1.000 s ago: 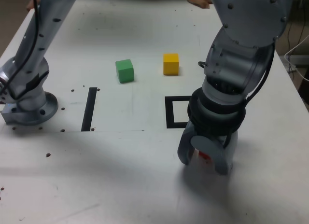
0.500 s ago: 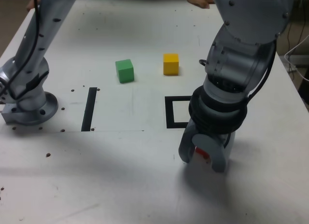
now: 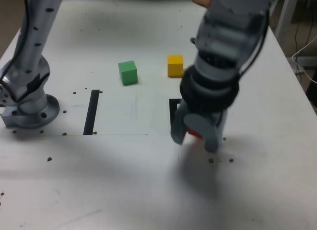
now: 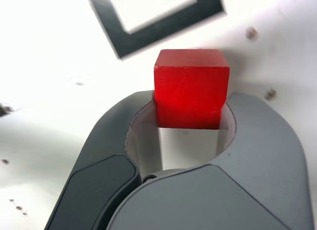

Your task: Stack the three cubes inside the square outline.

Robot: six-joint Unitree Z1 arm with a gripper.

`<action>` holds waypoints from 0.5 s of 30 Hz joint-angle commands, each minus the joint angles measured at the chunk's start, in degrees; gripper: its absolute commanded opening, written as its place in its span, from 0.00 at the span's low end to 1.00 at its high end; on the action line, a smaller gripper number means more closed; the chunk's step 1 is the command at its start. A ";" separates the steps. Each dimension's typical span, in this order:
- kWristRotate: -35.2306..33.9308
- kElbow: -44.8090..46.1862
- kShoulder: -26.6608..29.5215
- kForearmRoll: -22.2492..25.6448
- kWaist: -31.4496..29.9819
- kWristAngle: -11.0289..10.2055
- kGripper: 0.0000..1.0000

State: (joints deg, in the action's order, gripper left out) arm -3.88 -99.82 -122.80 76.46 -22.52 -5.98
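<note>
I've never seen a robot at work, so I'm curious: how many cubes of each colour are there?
Red cube: 1
Yellow cube: 1
Green cube: 1
Total: 3

- In the exterior view, the arm's base (image 3: 32, 108) stands at the left of the counter (image 3: 124, 190).
- A tape strip (image 3: 91, 112) lies to the right of the base.
- The first cube (image 3: 128, 73) sits behind and to the right of the strip, on the counter.
- The second cube (image 3: 175, 66) lies to the right of the first, apart from it, behind the square outline (image 3: 173, 106).
- The outline is right of the strip, partly hidden by the arm.
- The third cube (image 3: 195, 134) is between the fingers of the tool (image 3: 193, 138), outside the outline.
</note>
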 commanded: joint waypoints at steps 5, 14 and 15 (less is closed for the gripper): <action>-0.16 7.55 6.55 -3.43 3.96 -0.14 0.28; -0.16 17.16 10.82 -10.58 8.34 0.69 0.28; -0.16 17.73 10.82 -11.34 8.62 0.98 0.28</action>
State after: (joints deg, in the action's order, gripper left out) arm -3.95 -82.55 -112.34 65.81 -14.20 -5.26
